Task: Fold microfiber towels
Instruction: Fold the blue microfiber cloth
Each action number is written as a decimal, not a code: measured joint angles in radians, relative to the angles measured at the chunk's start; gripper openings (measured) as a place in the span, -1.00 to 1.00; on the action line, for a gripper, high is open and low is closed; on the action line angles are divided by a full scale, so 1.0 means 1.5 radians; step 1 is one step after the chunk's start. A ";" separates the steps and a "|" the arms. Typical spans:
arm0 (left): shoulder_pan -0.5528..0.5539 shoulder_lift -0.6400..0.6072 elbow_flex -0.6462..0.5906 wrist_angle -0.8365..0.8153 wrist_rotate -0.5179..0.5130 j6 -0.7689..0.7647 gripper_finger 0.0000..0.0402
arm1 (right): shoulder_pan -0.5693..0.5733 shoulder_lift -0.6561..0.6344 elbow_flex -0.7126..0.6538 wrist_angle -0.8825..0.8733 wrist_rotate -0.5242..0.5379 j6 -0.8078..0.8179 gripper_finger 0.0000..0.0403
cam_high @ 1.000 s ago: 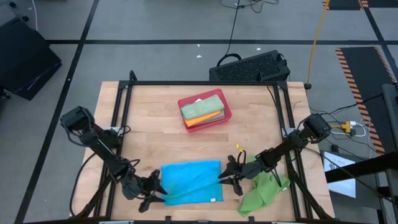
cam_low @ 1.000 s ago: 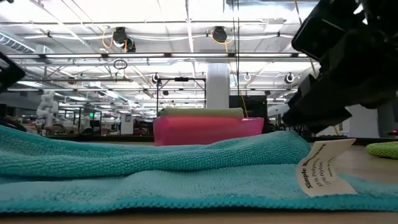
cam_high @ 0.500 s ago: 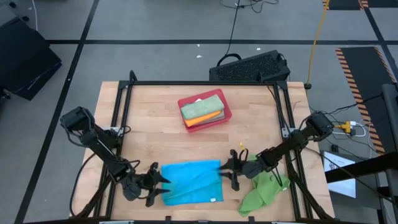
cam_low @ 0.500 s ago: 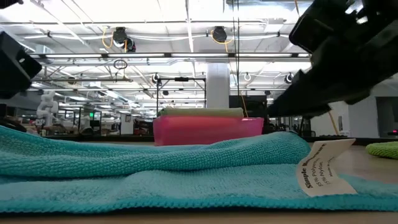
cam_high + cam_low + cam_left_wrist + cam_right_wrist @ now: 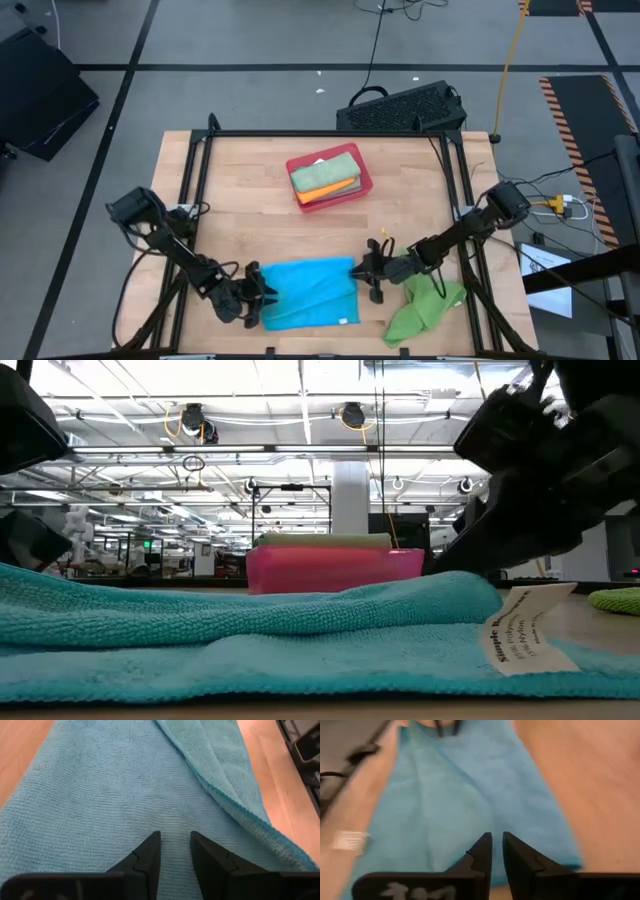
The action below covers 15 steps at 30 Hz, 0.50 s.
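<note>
A bright blue towel (image 5: 305, 293) lies folded on the table near its front edge, an upper layer's hem (image 5: 240, 805) running across it and a white label (image 5: 520, 635) at its near right corner. My left gripper (image 5: 255, 290) stands over the towel's left edge, its fingers (image 5: 150, 855) a narrow gap apart. My right gripper (image 5: 368, 275) stands over the towel's right edge, its fingers (image 5: 482, 850) almost together. A bright green towel (image 5: 420, 305) lies crumpled to the right, under the right arm. My left gripper points aslant over the blue towel's left edge (image 5: 172, 827) from the table's left; I cannot tell whether it touches the cloth. My right gripper points aslant over the towel's right edge (image 5: 497, 820) from the table's right; I cannot tell whether it touches the cloth.
A red tray (image 5: 362, 185) stands at the table's far middle holding a sage green towel (image 5: 322, 172) over an orange one (image 5: 340, 188). A black frame (image 5: 320, 133) rims the table. Bare wood lies between the tray and the blue towel.
My left gripper has gone a little toward the table's right and far edges, onto the blue towel's left edge. My right gripper has gone a little toward the far edge along the towel's right edge. The towel has stayed where it was.
</note>
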 joint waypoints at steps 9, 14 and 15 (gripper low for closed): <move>0.000 0.007 0.001 0.011 0.010 -0.005 -0.47 | 0.034 0.000 0.000 0.051 -0.019 -0.054 -0.84; 0.000 -0.008 -0.001 0.021 0.048 0.015 -0.47 | 0.038 0.000 0.000 0.019 0.063 -0.011 -0.84; 0.000 -0.016 -0.001 0.015 0.052 0.017 -0.47 | 0.035 0.001 0.000 0.009 0.074 -0.003 -0.84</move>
